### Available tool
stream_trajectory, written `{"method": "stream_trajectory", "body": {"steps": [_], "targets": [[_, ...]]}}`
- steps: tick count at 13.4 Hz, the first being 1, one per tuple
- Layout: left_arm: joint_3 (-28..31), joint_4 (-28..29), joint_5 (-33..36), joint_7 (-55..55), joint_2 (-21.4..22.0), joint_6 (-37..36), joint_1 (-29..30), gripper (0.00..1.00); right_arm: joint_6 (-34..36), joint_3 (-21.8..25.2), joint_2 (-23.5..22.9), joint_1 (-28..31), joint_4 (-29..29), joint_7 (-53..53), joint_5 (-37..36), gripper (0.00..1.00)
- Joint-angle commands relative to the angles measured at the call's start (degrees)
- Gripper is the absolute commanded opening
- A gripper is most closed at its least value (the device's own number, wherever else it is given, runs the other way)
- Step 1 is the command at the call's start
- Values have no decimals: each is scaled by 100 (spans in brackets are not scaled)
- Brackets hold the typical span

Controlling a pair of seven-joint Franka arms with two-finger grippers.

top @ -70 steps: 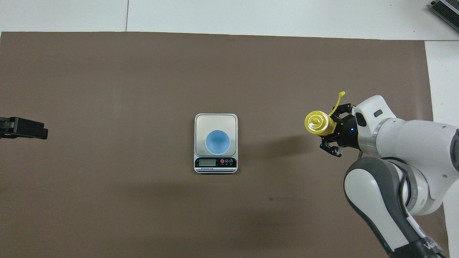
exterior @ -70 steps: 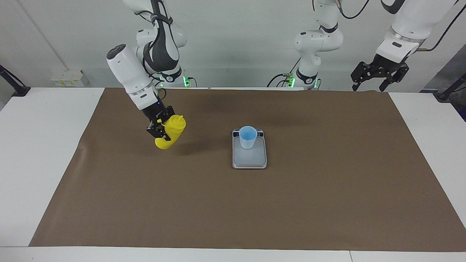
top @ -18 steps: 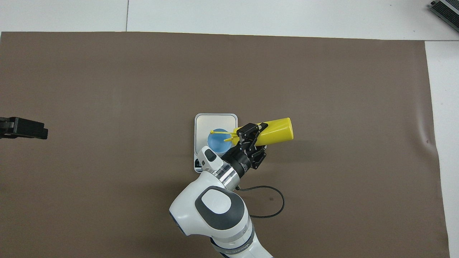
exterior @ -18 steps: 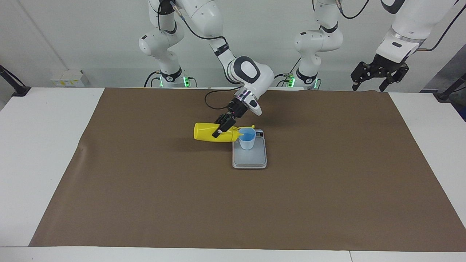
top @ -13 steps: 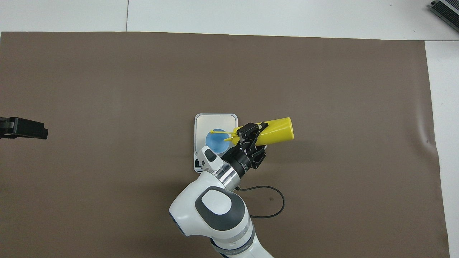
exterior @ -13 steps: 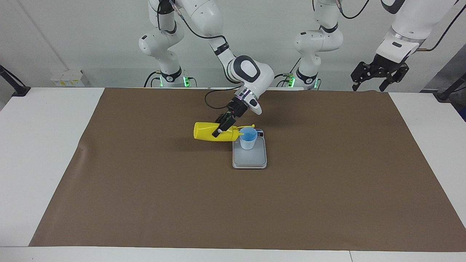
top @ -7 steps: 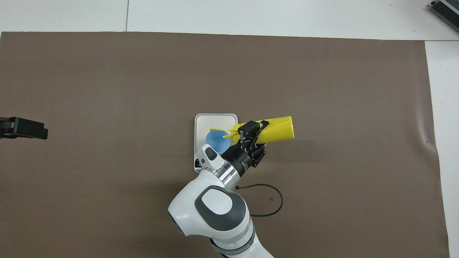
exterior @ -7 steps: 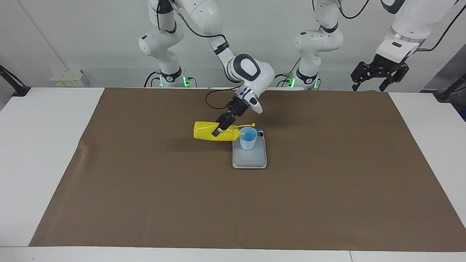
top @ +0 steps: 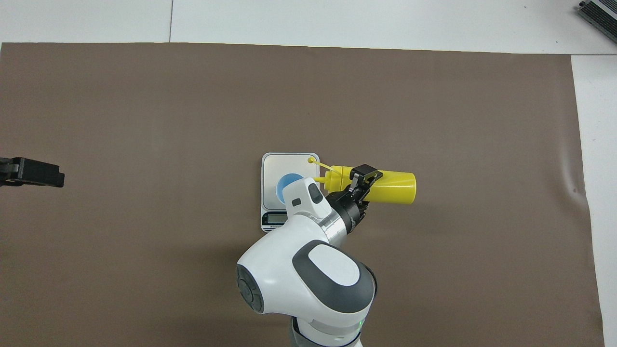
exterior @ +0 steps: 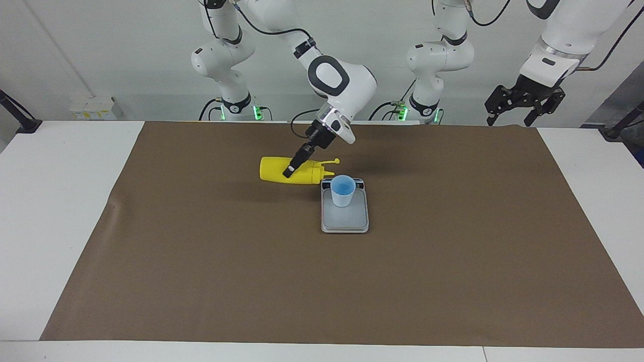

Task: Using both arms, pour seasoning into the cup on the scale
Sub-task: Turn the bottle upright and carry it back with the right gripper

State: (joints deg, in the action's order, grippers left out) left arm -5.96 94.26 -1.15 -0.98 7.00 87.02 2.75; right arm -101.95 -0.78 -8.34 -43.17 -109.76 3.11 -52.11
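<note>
A wide white table [exterior: 60,211] is covered across its middle by a matte brown paper sheet [exterior: 453,261], smooth apart from a small wrinkle near the right arm's end.

Near the centre of the sheet lies the scale [exterior: 345,218], a flat grey-silver rectangle with rounded corners and a dark display strip on the short edge nearest the robots. The cup [exterior: 342,190], small, light blue, tapered plastic without a handle, stands upright on the scale's platform at the end by the display; from overhead only part of its round blue mouth [top: 282,185] shows beside the arm.

The right arm, glossy white with grey joint pads, reaches in over the middle of the table. Its black right tool [exterior: 292,168] is clenched around the seasoning [exterior: 282,171], a bright yellow cylindrical squeeze bottle of smooth plastic. The bottle is held on its side in the air, roughly level, over the sheet just beside the scale toward the right arm's end of the table. Its nozzle points toward the cup but is not over the cup's mouth, and its thin yellow cap strand [top: 322,166] sticks out over the scale's corner.

The left arm waits raised at its own end of the table. Its black left tool [exterior: 523,103] hangs released, fingers spread, holding nothing.
</note>
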Motion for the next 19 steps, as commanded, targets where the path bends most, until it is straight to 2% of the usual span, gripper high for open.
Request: {"method": "stream_trajectory", "body": {"steps": [1,5,8,12,16,17,19], "targets": [[-37,207,-25,-77,179,96,76,100,-124,-36,507,247,-352,277,420,0],[-37,207,-25,-77,179,87,76,100,-342,-36,842,590,-538,567,1271,0],[-37,207,-25,-77,179,96,76,100,-929,-27,1131,932,-923,813,1764,0],[-37,207,-25,-77,179,96,76,100,-1906,-9,1572,1793,-1398,1875,2993,0],[-37,207,-25,-77,179,96,76,100,-2669,-1,1651,2365,-1714,2806,4452,0],[-37,207,-25,-77,179,96,76,100,-2977,8,1669,2505,-1881,3131,4751,0],[-37,207,-25,-77,179,96,76,100,-3112,17,1686,2918,-1988,4104,5567,0]]}}
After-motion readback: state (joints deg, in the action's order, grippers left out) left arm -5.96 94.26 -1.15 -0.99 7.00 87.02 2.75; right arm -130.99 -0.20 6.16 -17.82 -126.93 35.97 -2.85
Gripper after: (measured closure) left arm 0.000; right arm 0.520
